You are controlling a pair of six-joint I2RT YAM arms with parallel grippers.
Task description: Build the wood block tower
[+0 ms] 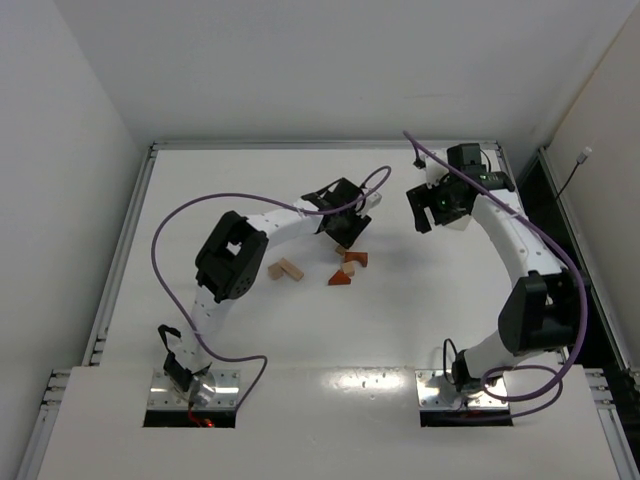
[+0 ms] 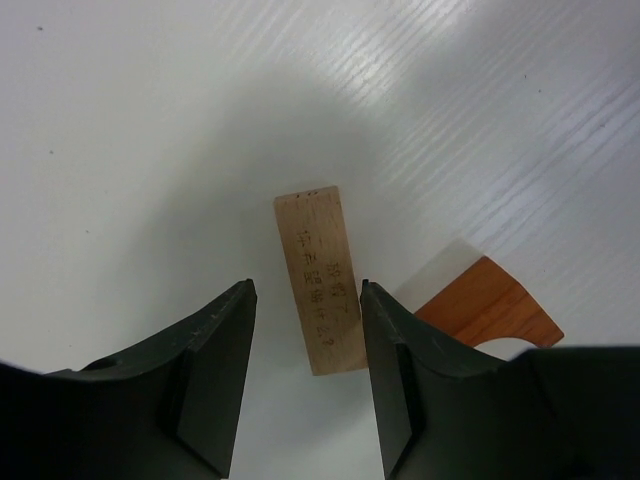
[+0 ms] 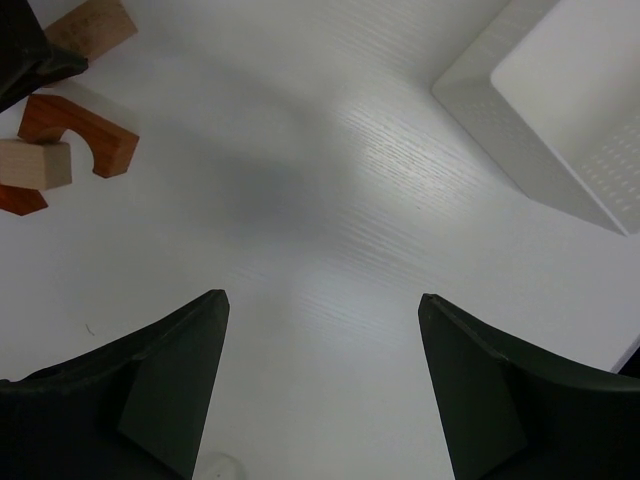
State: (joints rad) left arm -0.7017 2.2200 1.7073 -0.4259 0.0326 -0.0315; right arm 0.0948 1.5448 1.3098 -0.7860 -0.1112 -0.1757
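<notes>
Tan block [image 2: 320,285] lies flat between my left gripper's [image 2: 305,290] half-open jaws, right gripper [image 3: 322,297] wide and empty; tower unbuilt, blocks [image 1: 340,278] loose at the table [image 1: 420,330] centre, so I judge pickup underway: descend squarely, then close.

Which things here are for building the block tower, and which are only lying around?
For the job: tan block, arch block, wedge, tan pair.
Lying about: white tray.
</notes>
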